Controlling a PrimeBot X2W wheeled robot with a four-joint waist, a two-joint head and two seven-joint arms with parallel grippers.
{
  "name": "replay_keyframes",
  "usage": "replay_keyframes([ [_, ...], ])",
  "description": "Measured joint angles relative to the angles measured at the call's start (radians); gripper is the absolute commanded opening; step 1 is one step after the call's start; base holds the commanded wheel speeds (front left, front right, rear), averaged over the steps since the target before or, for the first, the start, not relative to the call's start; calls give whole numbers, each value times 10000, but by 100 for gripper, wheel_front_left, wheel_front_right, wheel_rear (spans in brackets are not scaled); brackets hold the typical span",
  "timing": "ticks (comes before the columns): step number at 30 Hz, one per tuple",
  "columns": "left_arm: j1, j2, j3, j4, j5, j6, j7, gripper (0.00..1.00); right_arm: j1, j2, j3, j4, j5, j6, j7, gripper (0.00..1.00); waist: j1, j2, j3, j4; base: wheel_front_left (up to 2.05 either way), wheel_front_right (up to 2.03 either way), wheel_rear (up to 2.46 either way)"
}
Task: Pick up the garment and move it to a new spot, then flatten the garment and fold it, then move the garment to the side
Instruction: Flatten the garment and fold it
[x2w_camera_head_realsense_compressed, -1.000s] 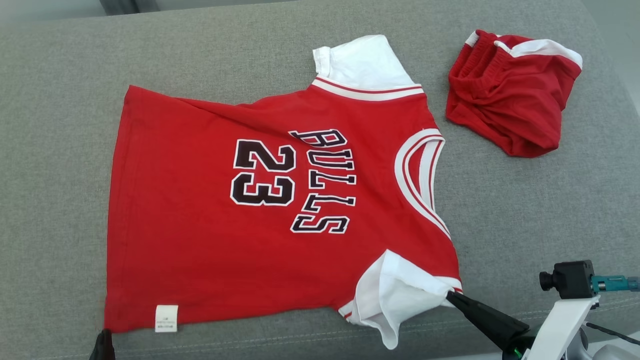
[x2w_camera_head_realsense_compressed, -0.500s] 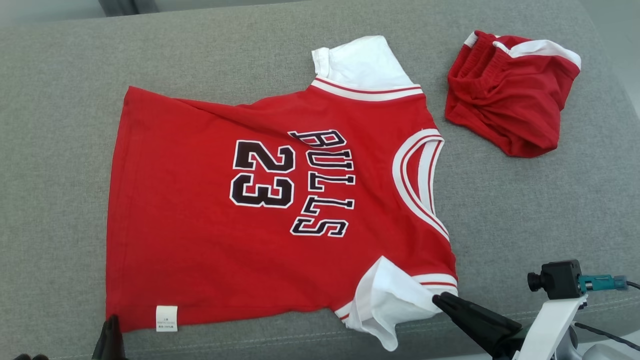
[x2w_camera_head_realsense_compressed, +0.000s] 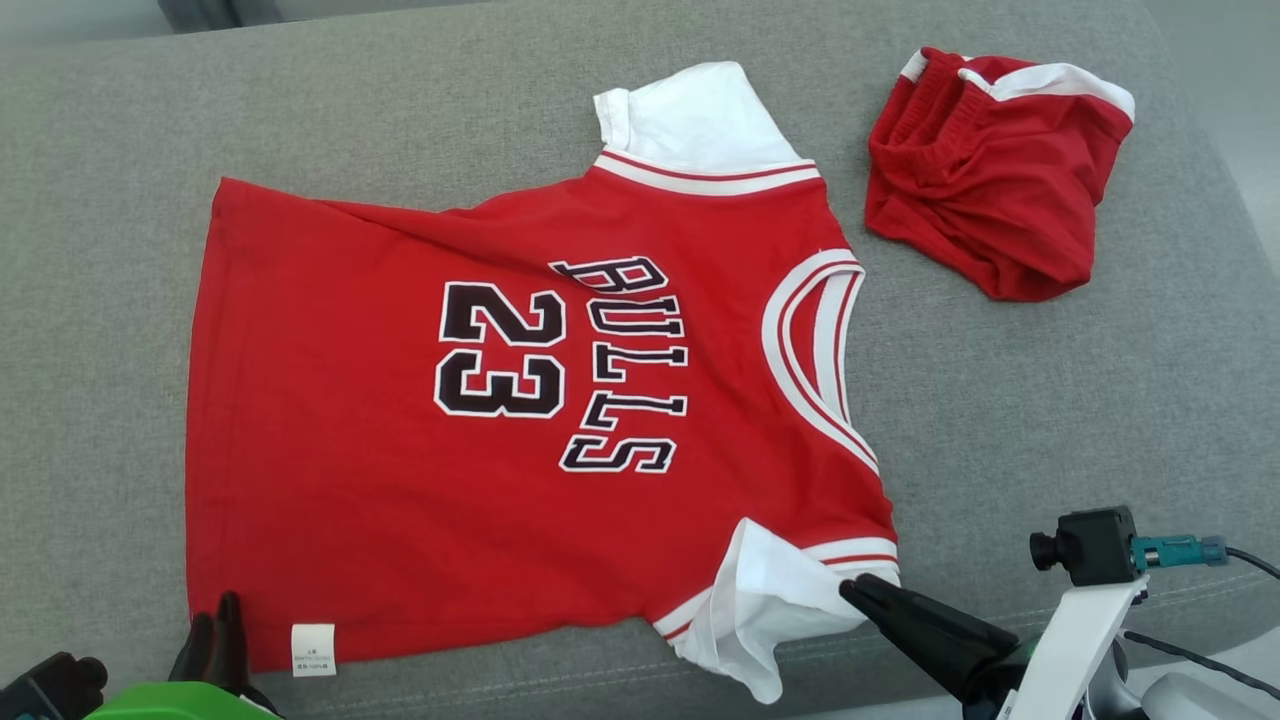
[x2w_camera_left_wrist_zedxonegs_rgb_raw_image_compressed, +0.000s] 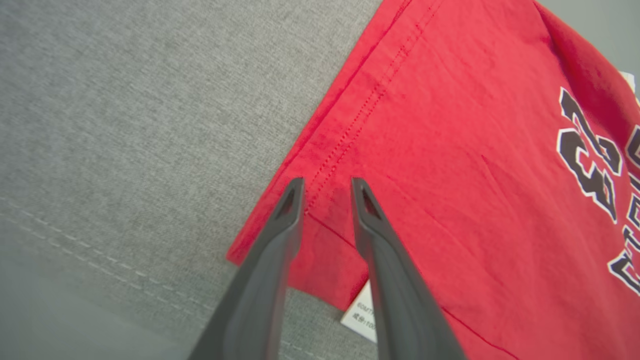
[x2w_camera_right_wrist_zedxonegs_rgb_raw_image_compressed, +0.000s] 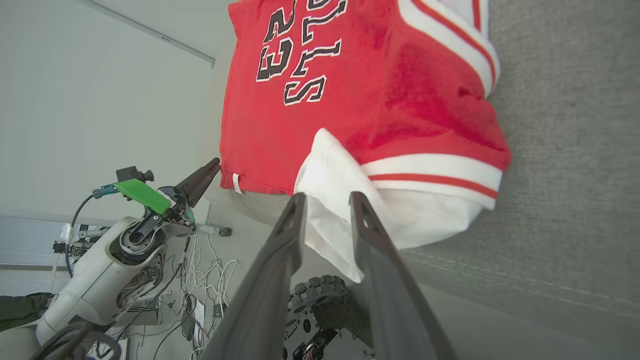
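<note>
1. The garment (x2w_camera_head_realsense_compressed: 520, 400) lies spread, print up, on the grey couch seat (x2w_camera_head_realsense_compressed: 1050, 420). Its long axis runs left-right in the head view, with the hem toward the robot's left and the neckline (x2w_camera_head_realsense_compressed: 812, 350) toward its right.
2. The left pincer (x2w_camera_left_wrist_zedxonegs_rgb_raw_image_compressed: 327, 184) has a narrow gap between its fingers and holds nothing. Its tips are just over the near-left hem corner, and the white label (x2w_camera_head_realsense_compressed: 312, 650) is just beside them.
3. The right pincer (x2w_camera_right_wrist_zedxonegs_rgb_raw_image_compressed: 327, 197) also has a narrow gap and is empty. Its tips are at the near sleeve (x2w_camera_head_realsense_compressed: 760, 610); touching or just above, cannot tell.
4. Key relation: the shirt lies ahead of both pincers, away from the robot. The left arm is nearer the hem end, the right arm nearer the shoulder end.
5. Edges: the near long side runs close along the couch front edge. The near sleeve is rumpled and droops over that edge, while the far sleeve (x2w_camera_head_realsense_compressed: 690, 115) lies flat.
6. Room: there is bare seat left of the hem and beyond the far side. The red shorts (x2w_camera_head_realsense_compressed: 985, 180) sit bunched at the far right, apart from the shirt.
7. Judgement: the body looks flat enough, but the near sleeve needs laying in. A fold away from the robot, along the long axis, suits both arms. The risk is the sleeve dragging off the edge.
</note>
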Motion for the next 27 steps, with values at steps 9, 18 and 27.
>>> replay_keyframes([
  [9, 4, -31, -81, 190, 2, 0, 119, 45, 12, 71, -31, 111, 13, 0, -77, 47, 0, 0, -93, -40, 0, 0, 0],
  [18, 3, -44, -190, 447, 2, 0, 265, 46, 12, 127, -29, 174, 15, 2, -96, 46, 0, 0, -121, 43, 0, 0, 0],
  [27, -32, -42, -115, 621, 0, 0, 265, 82, 11, 161, -13, 207, 15, 88, -96, 45, 0, 0, -69, 49, 0, 0, 0],
])
